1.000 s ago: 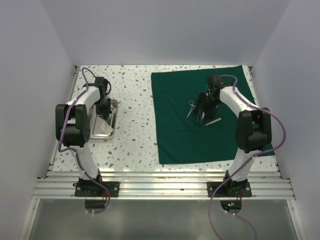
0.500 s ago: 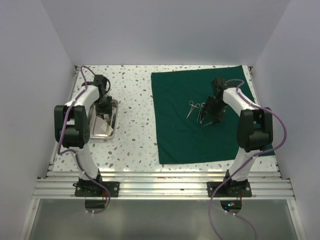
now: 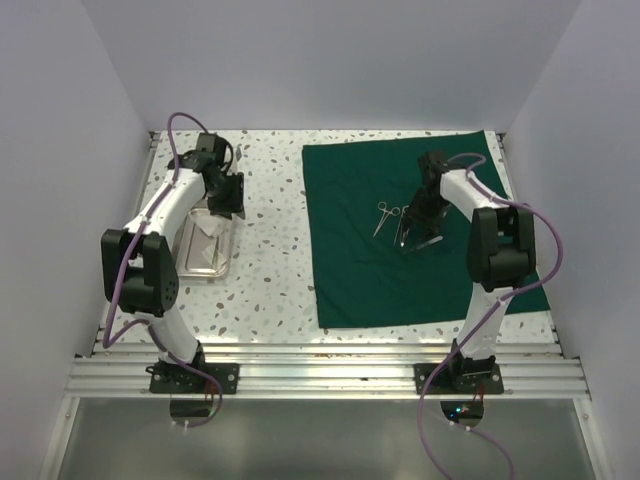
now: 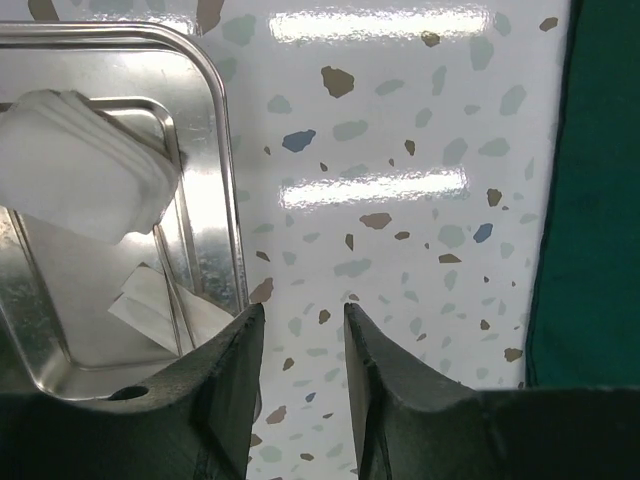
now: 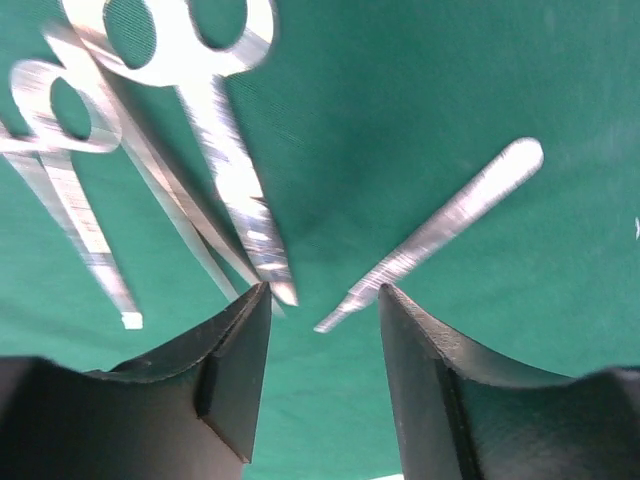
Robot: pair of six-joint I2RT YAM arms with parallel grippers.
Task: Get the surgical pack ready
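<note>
Flat green drape [image 3: 370, 270] (instruments [image 3: 385, 215] on it); gauze [image 4: 85, 165], seemingly folded, in tray [image 4: 215, 90].

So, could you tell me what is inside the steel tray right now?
Inside the steel tray lie a stack of white gauze and a flatter folded white piece. The left gripper covers a corner of the tray.

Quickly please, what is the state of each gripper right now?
Left gripper: open, empty, near the rim of the shiny rectangular steel tray.
Right gripper: open, nothing gripped, over steel scissor-like instruments on the dark green cloth drape.
</note>
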